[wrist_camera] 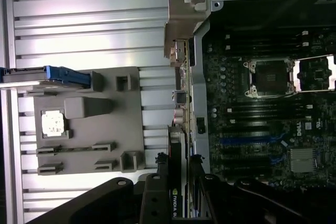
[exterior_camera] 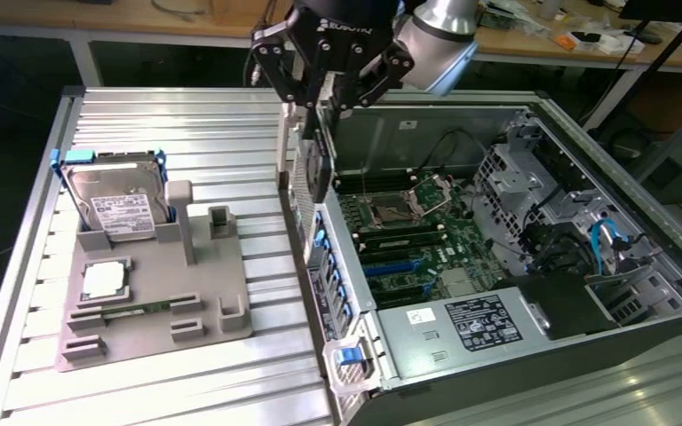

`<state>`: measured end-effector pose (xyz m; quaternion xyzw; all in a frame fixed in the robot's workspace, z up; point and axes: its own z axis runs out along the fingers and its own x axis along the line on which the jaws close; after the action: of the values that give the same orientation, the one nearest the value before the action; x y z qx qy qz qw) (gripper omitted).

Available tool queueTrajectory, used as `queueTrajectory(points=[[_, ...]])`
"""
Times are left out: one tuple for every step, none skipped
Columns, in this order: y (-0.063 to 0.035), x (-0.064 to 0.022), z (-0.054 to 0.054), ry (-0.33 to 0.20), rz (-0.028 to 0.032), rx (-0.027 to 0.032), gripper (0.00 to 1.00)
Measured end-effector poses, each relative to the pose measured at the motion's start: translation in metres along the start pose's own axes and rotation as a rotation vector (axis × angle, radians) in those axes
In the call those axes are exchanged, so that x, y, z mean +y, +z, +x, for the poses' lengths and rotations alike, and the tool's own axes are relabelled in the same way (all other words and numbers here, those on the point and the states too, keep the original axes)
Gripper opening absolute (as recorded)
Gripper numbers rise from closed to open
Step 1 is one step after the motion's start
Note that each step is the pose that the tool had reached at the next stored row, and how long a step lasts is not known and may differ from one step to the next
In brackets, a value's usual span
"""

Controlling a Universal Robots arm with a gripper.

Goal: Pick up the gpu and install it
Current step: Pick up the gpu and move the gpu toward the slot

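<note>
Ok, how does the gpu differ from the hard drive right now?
The gpu is a thin dark card; the hard drive is a boxy silver block with a white label and blue rails. The gpu is clamped in the gripper above the computer case's edge; the hard drive stands slotted in the gray tray. Both stand on edge.

Computer case (exterior_camera: 625,337) lies open upward, free entry from above. Inside, the motherboard (exterior_camera: 418,266) slot area is low and clear between CPU socket (exterior_camera: 389,210) and power supply (exterior_camera: 465,324). Drive cage (exterior_camera: 519,177) and blue cables (exterior_camera: 607,240) crowd the exterior view's right. Case rear wall (exterior_camera: 308,191) stands upright just under the gripper (exterior_camera: 331,89) clamping the gpu (wrist_camera: 176,182). A bare desk (exterior_camera: 199,115) strip runs between that wall and the gray fixture (exterior_camera: 152,333). Hard drive (exterior_camera: 110,204) and posts (exterior_camera: 178,204) stick up from the fixture.
</note>
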<state>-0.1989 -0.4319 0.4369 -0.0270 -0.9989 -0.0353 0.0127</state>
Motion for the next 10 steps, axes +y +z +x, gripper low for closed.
queueTrajectory(points=[[-0.0001,0.0003,-0.005,0.000,0.0001,0.0021,0.27],[-0.0002,0.0006,-0.010,0.000,0.0002,0.0042,0.27],[-0.0004,0.0008,-0.015,0.000,0.0004,0.0056,0.27],[-0.0005,0.0010,-0.019,0.001,0.0005,0.0069,0.27],[-0.0006,0.0013,-0.024,0.001,0.0006,0.0077,0.27],[-0.0007,0.0017,-0.031,0.001,0.0005,0.0084,0.27],[-0.0008,0.0018,-0.034,0.001,0.0005,0.0087,0.27],[-0.0009,0.0021,-0.039,0.001,0.0005,0.0089,0.27],[-0.0010,0.0024,-0.043,0.001,0.0005,0.0089,0.27],[-0.0011,0.0026,-0.047,0.001,0.0005,0.0090,0.27]])
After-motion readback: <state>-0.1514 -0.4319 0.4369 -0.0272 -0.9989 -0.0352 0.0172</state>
